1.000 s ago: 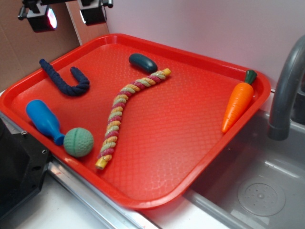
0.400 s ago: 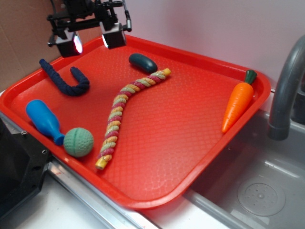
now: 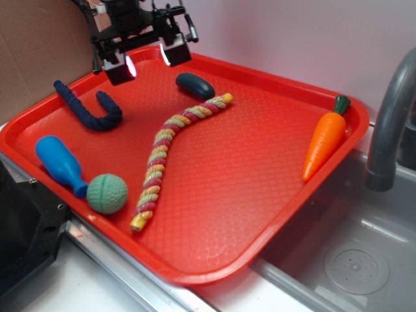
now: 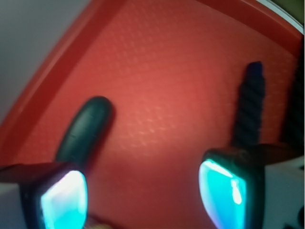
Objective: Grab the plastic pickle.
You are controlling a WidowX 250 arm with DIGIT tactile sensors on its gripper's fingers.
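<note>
Tray: we see a red tray (image 3: 273, 195) beside a grey sink (image 3: 364, 260).
Pickle: plastic pickle (image 3: 194, 85) sits just beside our gripper (image 3: 148, 60) (untouched).
Gripper: spread wide, holding nothing.

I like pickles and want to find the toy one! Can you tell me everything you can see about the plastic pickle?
The plastic pickle is a small, smooth, dark teal-green oblong with rounded ends, made of slightly shiny plastic. It lies flat on the red tray near the far rim. Its right end sits close to the tip of the striped rope; whether they touch is unclear. The open gripper hovers just beside it, not holding it. In the wrist view it appears blurry beside one fingertip.
</note>
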